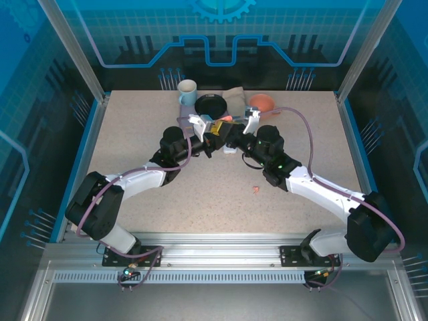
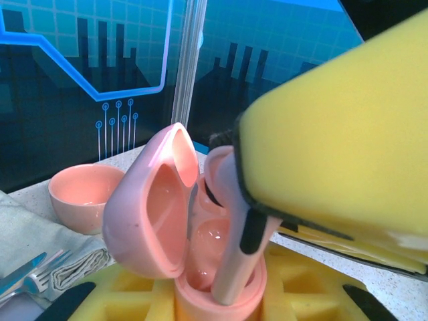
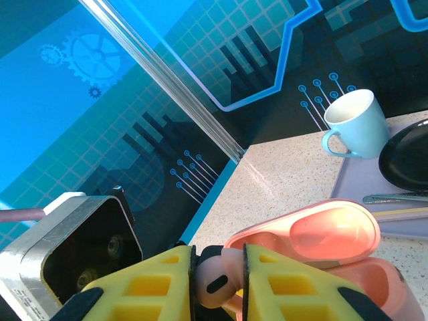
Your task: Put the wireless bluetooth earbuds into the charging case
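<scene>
Directly above the open salmon-pink plastic charging case (image 2: 150, 221), the right pincer (image 3: 217, 284) pinches a salmon-pink stemmed earbud (image 2: 231, 274) by its upper part; the left pincer (image 2: 217, 307) is pressed tight on the case's base, holding it upright; the step in hand looks like seating this earbud; its long axis stands near vertical, stem tip down at the case's well, head up; next calls for a straight, gentle push down, then release.

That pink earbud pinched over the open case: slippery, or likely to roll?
The pink earbud looks glossy and rounded, so probably slippery; the gridded yellow pads pinching it likely help grip. Tiny, so probably light. Its stem should stop much rolling.
</scene>
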You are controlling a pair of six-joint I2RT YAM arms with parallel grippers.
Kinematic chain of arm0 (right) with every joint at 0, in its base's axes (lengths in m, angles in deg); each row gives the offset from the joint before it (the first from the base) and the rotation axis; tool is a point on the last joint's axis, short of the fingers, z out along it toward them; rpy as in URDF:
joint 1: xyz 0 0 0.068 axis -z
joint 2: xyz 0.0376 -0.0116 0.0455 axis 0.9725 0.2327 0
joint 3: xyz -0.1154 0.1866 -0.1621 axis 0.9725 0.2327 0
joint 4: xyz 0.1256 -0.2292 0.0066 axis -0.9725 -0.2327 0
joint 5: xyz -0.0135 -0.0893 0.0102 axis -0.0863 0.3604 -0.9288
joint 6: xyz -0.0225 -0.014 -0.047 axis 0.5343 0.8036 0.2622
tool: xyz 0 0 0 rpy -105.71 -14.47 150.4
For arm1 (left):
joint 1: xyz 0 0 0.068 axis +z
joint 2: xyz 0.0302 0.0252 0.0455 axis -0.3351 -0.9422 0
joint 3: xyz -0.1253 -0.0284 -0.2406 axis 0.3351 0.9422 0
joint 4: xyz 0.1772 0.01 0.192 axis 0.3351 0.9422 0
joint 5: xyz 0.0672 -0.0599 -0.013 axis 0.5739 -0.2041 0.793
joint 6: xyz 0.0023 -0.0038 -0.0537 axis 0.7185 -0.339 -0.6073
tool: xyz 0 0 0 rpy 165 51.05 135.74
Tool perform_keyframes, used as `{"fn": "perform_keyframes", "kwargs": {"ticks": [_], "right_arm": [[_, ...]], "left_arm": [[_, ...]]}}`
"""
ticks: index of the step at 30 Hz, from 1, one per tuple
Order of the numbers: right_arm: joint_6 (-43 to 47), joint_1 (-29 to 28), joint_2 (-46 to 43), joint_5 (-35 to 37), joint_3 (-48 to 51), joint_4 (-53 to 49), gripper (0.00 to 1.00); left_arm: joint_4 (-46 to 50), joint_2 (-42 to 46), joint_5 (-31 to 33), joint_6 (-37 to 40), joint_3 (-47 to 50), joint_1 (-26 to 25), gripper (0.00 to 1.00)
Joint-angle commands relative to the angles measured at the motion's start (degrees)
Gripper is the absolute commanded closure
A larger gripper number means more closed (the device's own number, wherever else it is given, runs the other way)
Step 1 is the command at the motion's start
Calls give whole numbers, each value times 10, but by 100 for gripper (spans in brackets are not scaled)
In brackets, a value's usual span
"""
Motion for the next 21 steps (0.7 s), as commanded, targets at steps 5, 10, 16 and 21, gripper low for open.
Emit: {"fn": "perform_keyframes", "kwargs": {"ticks": [5,10,16,21], "right_arm": [[11,-10,-25,13,13,-23,79],[13,-10,-33,14,26,-30,79],[11,-9,-27,9,23,-38,79],[7,-9,-28,2,23,-37,79]], "left_arm": [[-25,7,3,1,-24,-4,100],[-25,7,2,2,-23,-4,100],[-23,8,1,2,-25,-4,100],[-21,9,1,1,-24,-4,100]]}}
